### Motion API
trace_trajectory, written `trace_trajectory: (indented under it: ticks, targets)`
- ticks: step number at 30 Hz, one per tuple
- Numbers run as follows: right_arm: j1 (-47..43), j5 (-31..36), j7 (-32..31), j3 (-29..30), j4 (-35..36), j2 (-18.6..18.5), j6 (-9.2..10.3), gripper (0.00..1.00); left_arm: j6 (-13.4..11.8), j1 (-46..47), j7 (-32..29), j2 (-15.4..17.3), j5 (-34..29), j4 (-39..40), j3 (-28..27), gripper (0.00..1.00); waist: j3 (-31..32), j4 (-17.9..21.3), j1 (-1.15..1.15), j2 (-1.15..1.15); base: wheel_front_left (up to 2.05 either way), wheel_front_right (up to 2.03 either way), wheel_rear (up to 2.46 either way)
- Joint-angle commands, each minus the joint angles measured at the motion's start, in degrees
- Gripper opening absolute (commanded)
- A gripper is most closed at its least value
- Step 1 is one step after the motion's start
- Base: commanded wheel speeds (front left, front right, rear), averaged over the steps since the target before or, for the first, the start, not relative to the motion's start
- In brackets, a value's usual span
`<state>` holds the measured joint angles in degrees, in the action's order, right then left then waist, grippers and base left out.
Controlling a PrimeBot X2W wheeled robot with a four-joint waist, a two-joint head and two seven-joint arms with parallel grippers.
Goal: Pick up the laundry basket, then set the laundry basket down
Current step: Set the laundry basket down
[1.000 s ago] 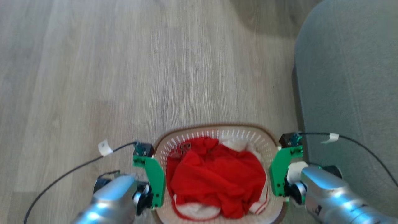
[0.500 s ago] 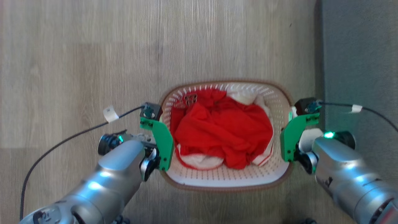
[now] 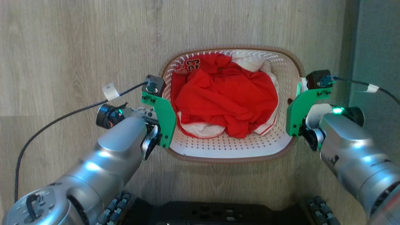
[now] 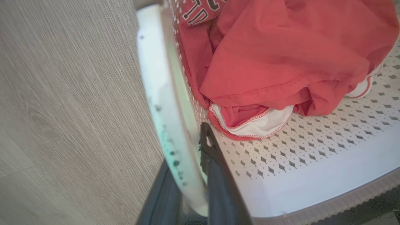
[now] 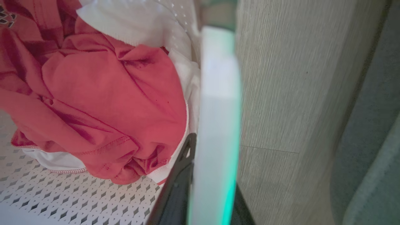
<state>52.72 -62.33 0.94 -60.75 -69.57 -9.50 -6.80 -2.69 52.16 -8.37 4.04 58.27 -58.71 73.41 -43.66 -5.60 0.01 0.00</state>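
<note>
The laundry basket (image 3: 232,149) lies in the middle of the head view, cream-white with perforated walls and a brown rim, holding crumpled red and white clothes (image 3: 225,97). My left gripper (image 3: 163,128) is at its left side. In the left wrist view this gripper (image 4: 187,150) is shut on the white side handle (image 4: 161,103), one dark finger (image 4: 215,175) inside the basket and one outside. My right gripper (image 3: 296,117) is at the right side, shut (image 5: 212,178) on the other white handle (image 5: 218,103). I cannot tell whether the basket rests on the floor.
Pale wood-look floor (image 3: 62,47) surrounds the basket. A grey upholstered piece of furniture (image 3: 379,43) runs along the right, close to my right arm. My own dark base with its wheels (image 3: 203,214) shows just below the basket. Black cables trail from both wrists.
The head camera has tilted down: basket and grippers sit higher in the picture and my base has come into view. Both grippers stay on the handles.
</note>
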Motion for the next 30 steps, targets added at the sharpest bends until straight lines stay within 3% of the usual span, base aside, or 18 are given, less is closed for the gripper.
trace_trajectory:
  ticks: [1, 30]
  targets:
    - [-1.3, -0.2, 1.0, -0.6, 1.6, 2.3, -0.69, 0.0, 0.5, 0.4, 1.1, -1.2, -1.1, 2.8, -0.1, 0.0, -1.4, 0.3, -0.01, 0.0, 0.0, 0.0, 0.0]
    - [0.1, -0.8, 2.4, -2.1, 0.2, 1.5, -0.69, 0.0, -1.4, 2.0, 3.6, -1.2, -2.3, 3.5, -0.1, 0.0, -4.7, 0.0, -0.01, 0.0, 0.0, 0.0, 0.0]
